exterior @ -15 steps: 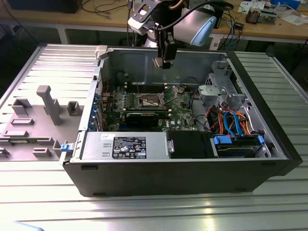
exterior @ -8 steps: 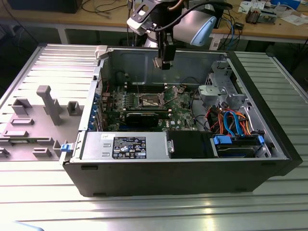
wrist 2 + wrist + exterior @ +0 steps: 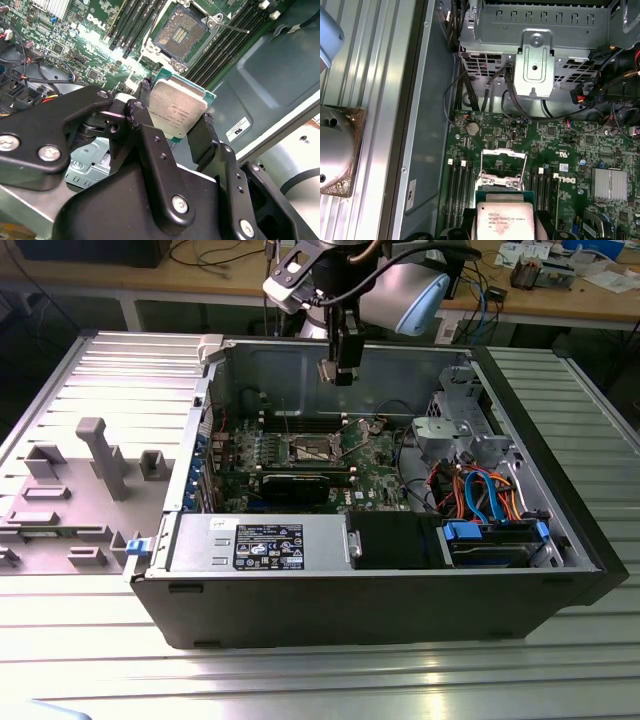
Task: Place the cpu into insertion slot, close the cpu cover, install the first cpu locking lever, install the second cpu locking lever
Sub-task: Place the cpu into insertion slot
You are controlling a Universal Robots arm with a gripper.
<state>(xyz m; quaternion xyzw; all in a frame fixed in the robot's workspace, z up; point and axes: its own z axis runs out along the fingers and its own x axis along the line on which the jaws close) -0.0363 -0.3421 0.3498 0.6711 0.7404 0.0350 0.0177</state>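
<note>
Gripping the chip (image 3: 177, 112) between closed fingers (image 3: 204, 134) above the open computer case (image 3: 350, 615), short of the empty socket (image 3: 182, 35), cover (image 3: 503, 153) raised, levers (image 3: 233, 28) unfastened, every step seemingly pending.

the cpu (image 3: 506, 220), silver top showing, sits clamped between black fingers (image 3: 543, 225) over the green board (image 3: 555, 145), near the silver-rimmed slot (image 3: 503, 172).

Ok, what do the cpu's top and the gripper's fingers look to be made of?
The cpu: its top looks like silver-grey metal with a dull sheen, sitting on a green board edge. The gripper's fingers: matte black with no glare, probably plastic or coated metal; I cannot say which.
</note>
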